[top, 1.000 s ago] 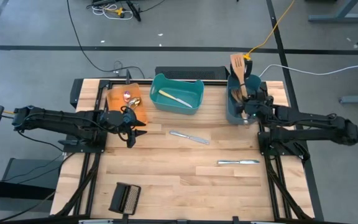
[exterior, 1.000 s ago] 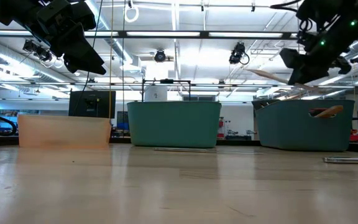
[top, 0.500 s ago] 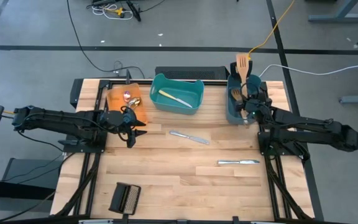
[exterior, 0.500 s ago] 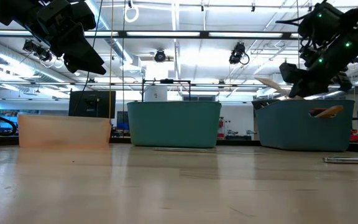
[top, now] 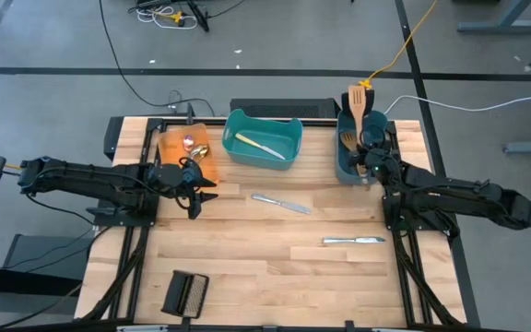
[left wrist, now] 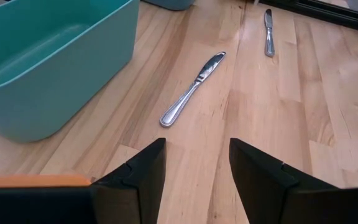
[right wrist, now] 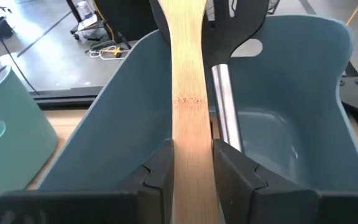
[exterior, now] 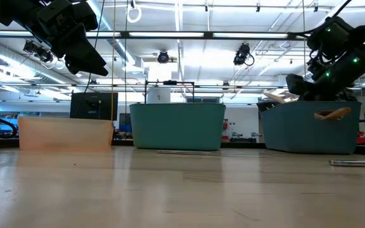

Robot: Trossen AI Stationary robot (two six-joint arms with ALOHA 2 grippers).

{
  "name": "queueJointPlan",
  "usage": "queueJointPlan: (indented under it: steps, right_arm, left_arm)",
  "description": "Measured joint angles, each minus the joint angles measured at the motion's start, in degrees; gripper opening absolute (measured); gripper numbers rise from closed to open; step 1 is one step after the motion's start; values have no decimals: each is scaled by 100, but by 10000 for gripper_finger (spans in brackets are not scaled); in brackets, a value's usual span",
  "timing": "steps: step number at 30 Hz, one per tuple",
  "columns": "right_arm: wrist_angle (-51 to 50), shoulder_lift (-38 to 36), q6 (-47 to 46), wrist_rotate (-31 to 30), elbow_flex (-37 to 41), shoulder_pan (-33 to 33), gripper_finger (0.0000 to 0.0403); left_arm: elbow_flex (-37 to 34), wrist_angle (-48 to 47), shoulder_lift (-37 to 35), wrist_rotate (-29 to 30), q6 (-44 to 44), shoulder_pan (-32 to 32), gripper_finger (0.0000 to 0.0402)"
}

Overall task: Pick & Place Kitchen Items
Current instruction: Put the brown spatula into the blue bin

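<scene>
A: Spatula, wooden slotted one [right wrist: 190, 93], clamped between the right claw [right wrist: 190, 163] fingers, handle running straight up the gap. Blade end sticks out past the dark teal bin [top: 351, 152] at the counter's far right.
B: Anything else in that bin?
A: Black slotted spatula with steel handle [right wrist: 225, 112] just beside the wooden one, plus a second wooden spatula [top: 348, 141] lying in it.
B: Left claw [left wrist: 194, 163]?
A: Open, holding nothing, hovering above the counter [top: 275, 267] next to the orange bin [top: 175, 148]. Bare wood between its fingers.
B: Other items?
A: One silver table knife [top: 280, 202] mid-counter, just ahead of the left claw, another [top: 352, 240] nearer the right side, well apart. Third knife [top: 259, 147] inside the light teal bin [top: 289, 138]. Small gold and pink spoons [top: 193, 144] in the orange bin.
B: Block?
A: Black ribbed block [top: 184, 294] near front left edge, away from everything.
</scene>
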State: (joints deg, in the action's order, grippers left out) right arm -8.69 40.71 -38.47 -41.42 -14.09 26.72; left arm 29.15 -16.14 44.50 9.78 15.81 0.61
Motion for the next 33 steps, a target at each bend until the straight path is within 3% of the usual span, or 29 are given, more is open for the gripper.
queueJointPlan:
  steps: [33]
  right_arm:
    - [-3,39,150,-82,2,214,123]
  left_arm:
    - [0,1,1,1,0,1,181]
